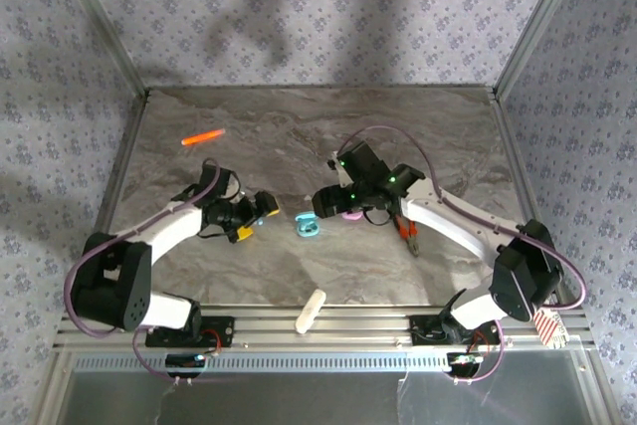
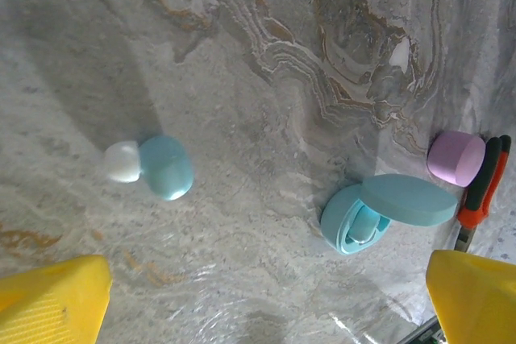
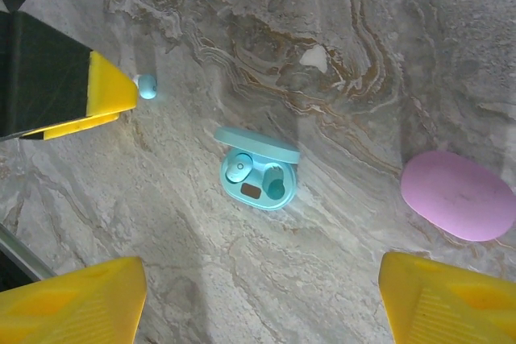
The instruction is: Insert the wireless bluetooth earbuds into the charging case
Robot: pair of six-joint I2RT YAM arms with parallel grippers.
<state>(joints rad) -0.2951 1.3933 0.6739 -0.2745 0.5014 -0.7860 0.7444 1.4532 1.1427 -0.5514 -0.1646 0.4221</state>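
The teal charging case [image 3: 258, 171] lies open on the marble table, lid up. One teal earbud [image 3: 238, 169] sits in its left slot, and the right slot is empty. A second teal earbud [image 2: 165, 167] with a white tip lies loose on the table, just ahead of my left gripper [image 2: 262, 304], which is open and holds nothing. My right gripper [image 3: 258, 304] hovers open above the teal case [image 1: 307, 226]. The pink case [image 3: 458, 195] lies closed to its right. No pink buds are in sight.
An orange-handled tool [image 2: 484, 183] lies beside the pink case [image 2: 455, 157]. An orange marker [image 1: 203, 136] rests at the back left. A white oblong object [image 1: 311, 311] sits at the table's near edge. Metal frame posts and patterned walls enclose the table.
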